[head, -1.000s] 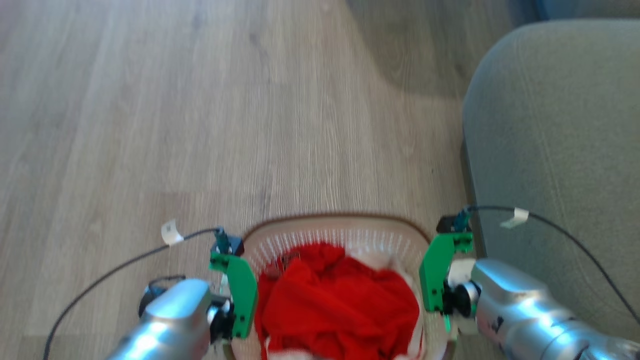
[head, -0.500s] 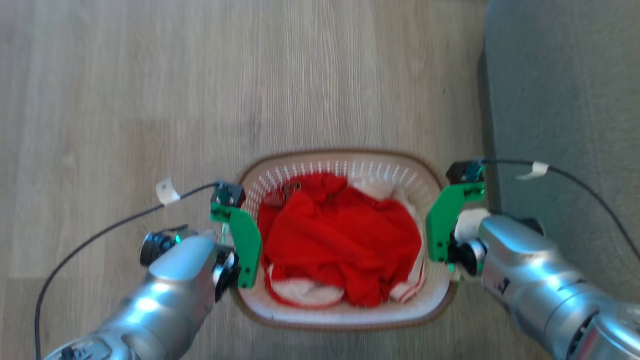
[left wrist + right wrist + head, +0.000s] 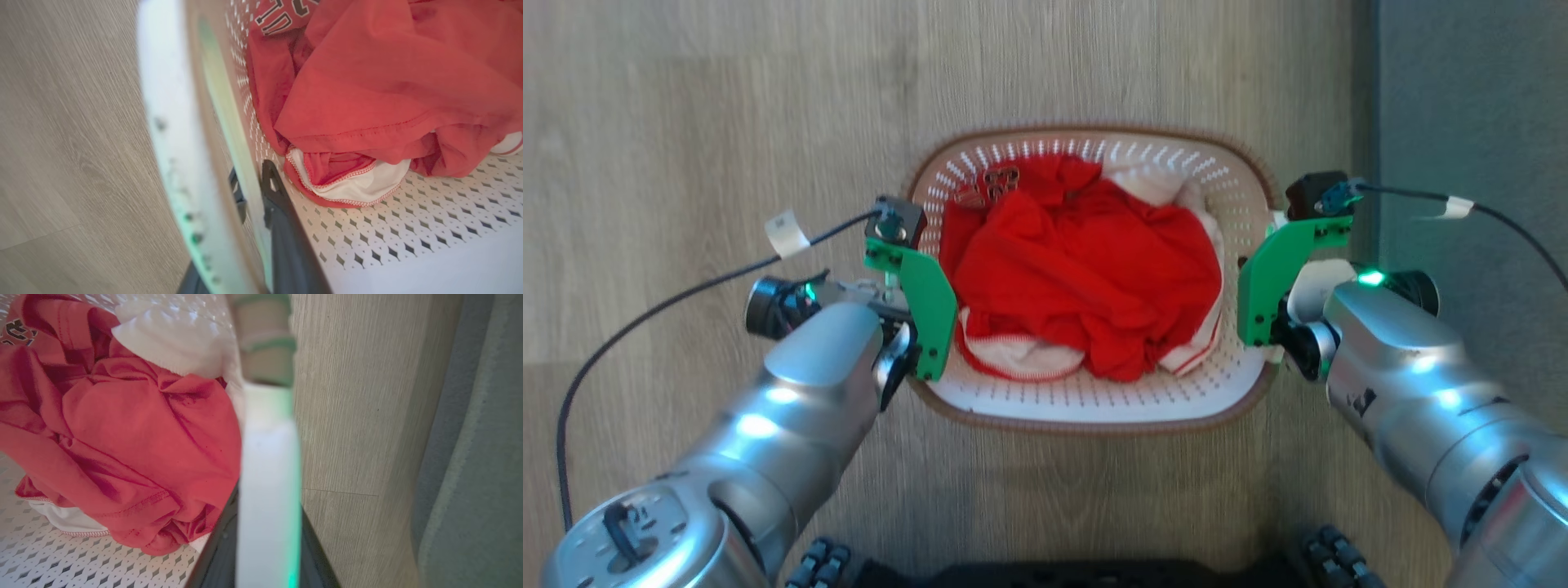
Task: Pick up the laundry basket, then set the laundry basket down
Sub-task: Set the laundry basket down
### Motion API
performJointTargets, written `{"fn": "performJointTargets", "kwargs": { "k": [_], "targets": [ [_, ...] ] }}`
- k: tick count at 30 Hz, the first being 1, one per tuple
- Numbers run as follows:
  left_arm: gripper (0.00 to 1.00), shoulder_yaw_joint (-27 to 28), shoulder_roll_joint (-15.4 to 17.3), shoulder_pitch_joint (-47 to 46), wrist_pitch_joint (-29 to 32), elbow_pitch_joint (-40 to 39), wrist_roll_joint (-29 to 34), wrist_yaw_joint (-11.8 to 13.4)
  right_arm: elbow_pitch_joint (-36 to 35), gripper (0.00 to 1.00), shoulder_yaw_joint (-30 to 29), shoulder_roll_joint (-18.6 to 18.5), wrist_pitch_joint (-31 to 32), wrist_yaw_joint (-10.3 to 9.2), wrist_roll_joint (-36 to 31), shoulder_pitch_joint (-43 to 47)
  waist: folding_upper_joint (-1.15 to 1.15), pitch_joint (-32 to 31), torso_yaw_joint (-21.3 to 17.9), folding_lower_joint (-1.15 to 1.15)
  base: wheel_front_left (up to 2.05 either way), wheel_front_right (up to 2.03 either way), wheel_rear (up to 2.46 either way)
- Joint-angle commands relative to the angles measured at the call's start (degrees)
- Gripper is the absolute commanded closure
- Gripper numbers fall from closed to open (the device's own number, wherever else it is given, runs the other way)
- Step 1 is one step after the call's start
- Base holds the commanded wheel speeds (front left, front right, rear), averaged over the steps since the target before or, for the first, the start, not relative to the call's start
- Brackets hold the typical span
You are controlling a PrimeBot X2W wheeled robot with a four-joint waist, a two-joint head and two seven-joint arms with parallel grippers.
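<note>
Squarely in the upper middle of the head view lies the laundry basket (image 3: 1094, 396), over a pale wooden floor (image 3: 686, 122), with red and white clothes (image 3: 1086, 261) heaped inside. Its long axis runs left to right across the frame, and one arm meets each short end, so the basket sits between them with neither nearer. In the left wrist view the left gripper (image 3: 253, 179) is nearly closed across the basket's side wall, one dark finger inside and one outside. In the right wrist view the right gripper (image 3: 269, 506) pinches the white handle likewise. Whether the base touches the floor cannot be told. Grey upholstery (image 3: 1462, 106) stands just beside the right end; lowering probably calls for both arms moving level
</note>
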Motion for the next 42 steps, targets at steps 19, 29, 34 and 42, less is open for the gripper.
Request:
{"fn": "performJointTargets", "kwargs": {
  "k": [19, 29, 34, 42],
  "targets": [
    [1.00, -0.1, 0.9, -5.3, -4.4, -2.3, 1.9, 2.2, 0.2, 1.00, 1.5, 0.3, -3.9, 0.43, -1.6, -2.9, -0.01, 10.8, -0.5, -0.01, 0.00, 0.00, 0.00],
    [1.00, -0.2, 0.9, -5.9, -4.8, -2.9, 2.0, 3.0, 0.4, 1.00, 2.4, 0.5, -8.2, 0.43, -3.5, -3.9, -0.01, 12.5, -0.6, -0.01, 0.00, 0.00, 0.00],
    [1.00, 0.0, 0.9, -5.9, -5.2, -3.2, 0.9, 3.2, 0.5, 1.00, 2.5, 0.4, -9.0, 0.43, -3.7, -4.3, -0.01, 13.1, -0.6, -0.01, 0.00, 0.00, 0.00],
    [1.00, 0.0, 0.9, -6.1, -5.5, -3.7, 0.2, 4.8, 0.7, 1.00, 2.3, 0.3, -9.1, 0.43, -3.1, -4.5, -0.01, 13.7, -0.2, -0.01, 0.00, 0.00, 0.00]
  ]
}}
